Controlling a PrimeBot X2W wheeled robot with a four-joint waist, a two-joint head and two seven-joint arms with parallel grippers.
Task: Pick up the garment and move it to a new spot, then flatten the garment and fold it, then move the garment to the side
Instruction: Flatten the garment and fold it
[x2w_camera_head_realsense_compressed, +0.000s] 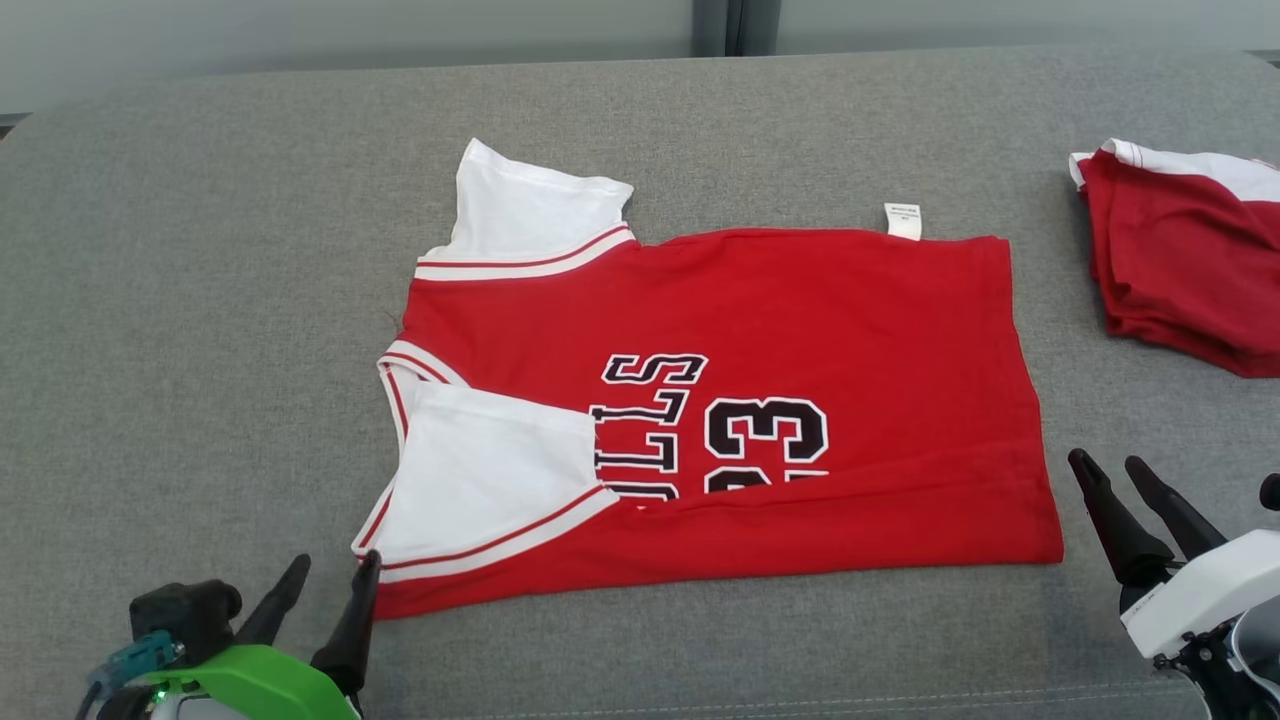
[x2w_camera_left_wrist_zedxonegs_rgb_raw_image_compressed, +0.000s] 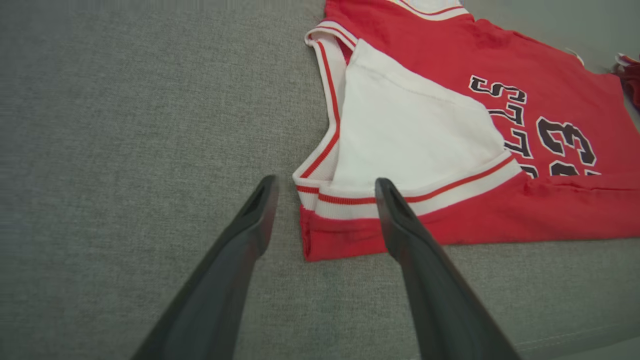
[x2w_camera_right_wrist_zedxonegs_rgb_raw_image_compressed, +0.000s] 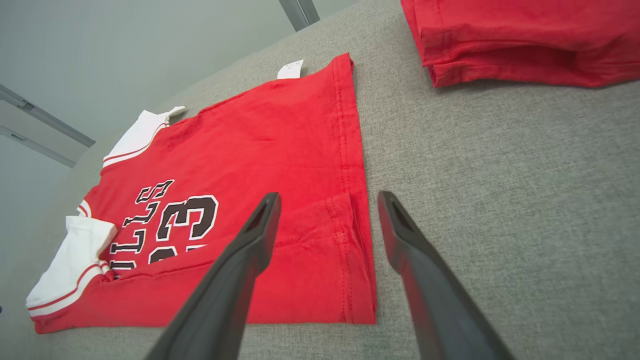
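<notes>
Shirt (x2w_camera_head_realsense_compressed: 720, 330) lies flat mid-surface (x2w_camera_head_realsense_compressed: 200, 300), near edge folded up. It's light, floppy cotton that'll sag, so I'd pinch the near corners. Left fingers (x2w_camera_head_realsense_compressed: 355, 610) at its 7 o'clock and right fingers (x2w_camera_head_realsense_compressed: 1110, 520) at 4 are spread, holding nothing.

Left jaws: two long, dark, tapered fingers (x2w_camera_head_realsense_compressed: 345, 625) on a bright green wrist cover (x2w_camera_head_realsense_compressed: 260, 685). A black block (x2w_camera_head_realsense_compressed: 185, 608) and a teal connector (x2w_camera_head_realsense_compressed: 135, 660) adjoin the cover; a small green lamp (x2w_camera_head_realsense_compressed: 158, 693) is lit. Right jaws: identical dark fingers on a white housing (x2w_camera_head_realsense_compressed: 1200, 590) with black fittings (x2w_camera_head_realsense_compressed: 1215, 655) beneath. Each fingertip (x2w_camera_left_wrist_zedxonegs_rgb_raw_image_compressed: 260, 195) has a recessed inner face.
</notes>
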